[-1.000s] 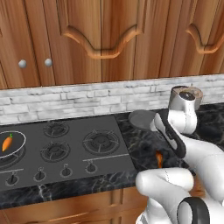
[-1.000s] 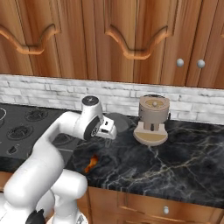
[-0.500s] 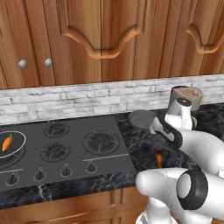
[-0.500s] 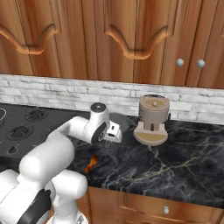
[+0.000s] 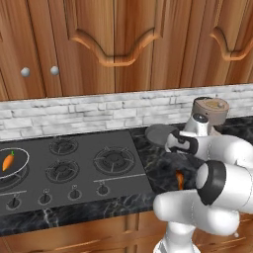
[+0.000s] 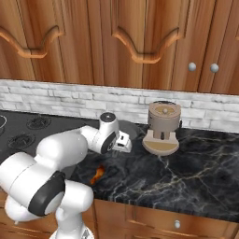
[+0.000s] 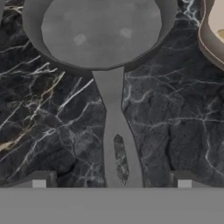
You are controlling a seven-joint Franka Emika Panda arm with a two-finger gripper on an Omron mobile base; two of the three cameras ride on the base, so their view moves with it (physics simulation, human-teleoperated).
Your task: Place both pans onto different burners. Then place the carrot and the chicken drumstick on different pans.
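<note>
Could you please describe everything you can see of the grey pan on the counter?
The grey pan is a plain, matte dark grey, round and shallow, with a low sloping wall and nothing inside. Its long flat handle widens toward an end with a slot-shaped hole. It lies flat on the black marble counter, right of the stovetop, beside a tan appliance. The open gripper straddles the handle end without touching it.

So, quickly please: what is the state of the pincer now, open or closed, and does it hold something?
Pincer: open, holding nothing; its fingertips straddle the grey pan's handle.
</note>
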